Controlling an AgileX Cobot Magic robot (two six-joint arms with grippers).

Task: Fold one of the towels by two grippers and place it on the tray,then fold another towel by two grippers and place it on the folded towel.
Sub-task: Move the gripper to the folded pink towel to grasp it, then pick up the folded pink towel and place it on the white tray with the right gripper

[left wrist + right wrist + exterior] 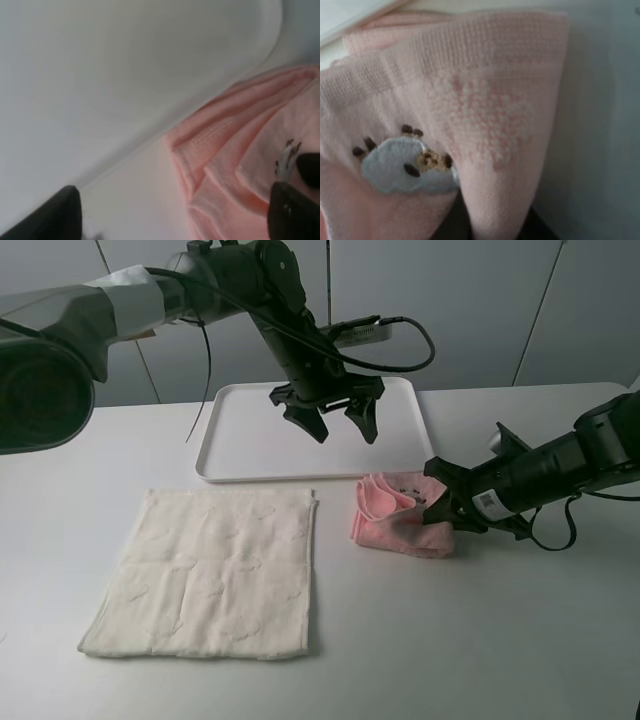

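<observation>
The pink towel (392, 525) lay folded on the table (500, 640), just in front of the tray (250, 445), at its right corner. The right gripper (432, 510) was clenched on a fold at the towel's right edge. The left gripper (347, 430) hung splayed wide above the tray, clear of the towel.
</observation>
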